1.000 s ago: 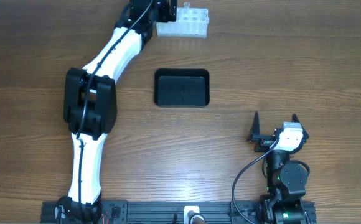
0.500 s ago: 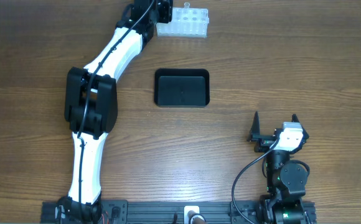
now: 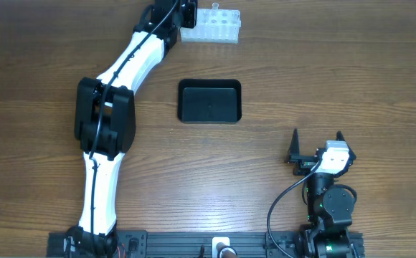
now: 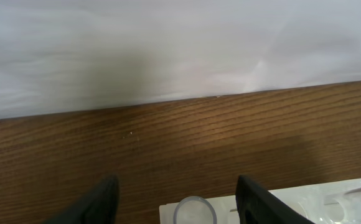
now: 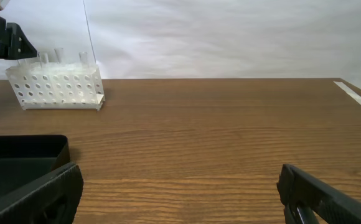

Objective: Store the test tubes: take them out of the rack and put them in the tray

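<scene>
- White perforated plastic rack (image 3: pixel 211 29) stands at the far edge of the brown wooden table (image 3: pixel 351 72). The clear test tubes (image 5: pixel 59 55) stand upright in its holes.
- The black rectangular tray (image 3: pixel 209 101) lies well apart from the rack, on the side toward my bases, and I see nothing in it.
- At the left end of the rack is my left gripper (image 4: pixel 176 186), with its two fingers apart. The round rim of one clear tube (image 4: pixel 193 208) shows between them, a little off the middle, toward the finger on the rack's side.
- The long axis of this tube is vertical. I judge the fingers must close on its sides and then lift it straight up.
- My right gripper (image 3: pixel 317 136) rests near its own base, fingers wide apart and holding nothing. The left arm is much the nearer one.
</scene>
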